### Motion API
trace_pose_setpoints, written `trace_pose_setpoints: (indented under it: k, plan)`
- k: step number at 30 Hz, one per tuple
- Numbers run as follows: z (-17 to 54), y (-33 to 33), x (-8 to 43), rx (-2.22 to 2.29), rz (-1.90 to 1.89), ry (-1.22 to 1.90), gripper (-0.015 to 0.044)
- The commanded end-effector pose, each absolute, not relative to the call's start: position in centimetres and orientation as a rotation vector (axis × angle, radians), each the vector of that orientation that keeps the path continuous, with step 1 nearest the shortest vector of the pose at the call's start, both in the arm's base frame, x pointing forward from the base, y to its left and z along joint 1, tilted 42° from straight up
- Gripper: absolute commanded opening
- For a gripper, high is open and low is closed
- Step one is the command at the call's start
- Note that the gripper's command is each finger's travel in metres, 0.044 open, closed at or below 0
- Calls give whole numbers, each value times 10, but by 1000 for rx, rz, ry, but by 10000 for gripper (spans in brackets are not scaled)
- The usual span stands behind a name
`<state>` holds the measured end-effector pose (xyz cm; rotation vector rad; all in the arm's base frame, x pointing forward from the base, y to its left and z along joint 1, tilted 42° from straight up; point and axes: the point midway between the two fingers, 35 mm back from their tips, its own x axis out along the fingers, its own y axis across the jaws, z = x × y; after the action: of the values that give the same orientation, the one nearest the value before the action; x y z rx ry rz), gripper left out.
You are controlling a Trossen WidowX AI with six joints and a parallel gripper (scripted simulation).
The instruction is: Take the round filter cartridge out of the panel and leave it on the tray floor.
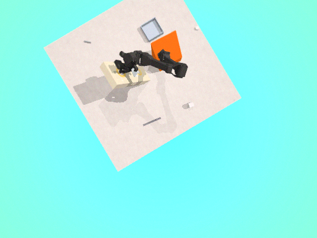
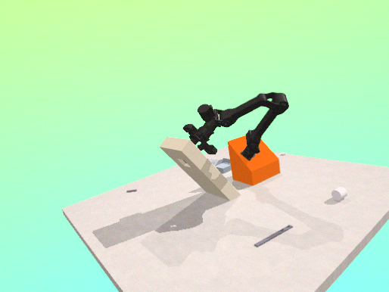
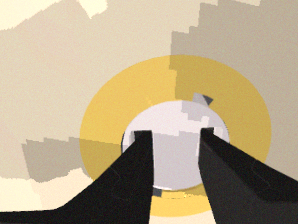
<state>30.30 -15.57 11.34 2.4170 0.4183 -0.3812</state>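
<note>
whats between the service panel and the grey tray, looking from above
In the top view, part of the black arm crosses between the service panel and the tray.
</note>
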Motion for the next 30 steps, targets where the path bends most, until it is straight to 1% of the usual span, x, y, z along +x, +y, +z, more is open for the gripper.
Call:
trace_pose_setpoints:
  k: [1,30]
  plan:
    - [111,-154,311,2236,-346,437,0]
    - [111,-154,310,1248,-78,470,0]
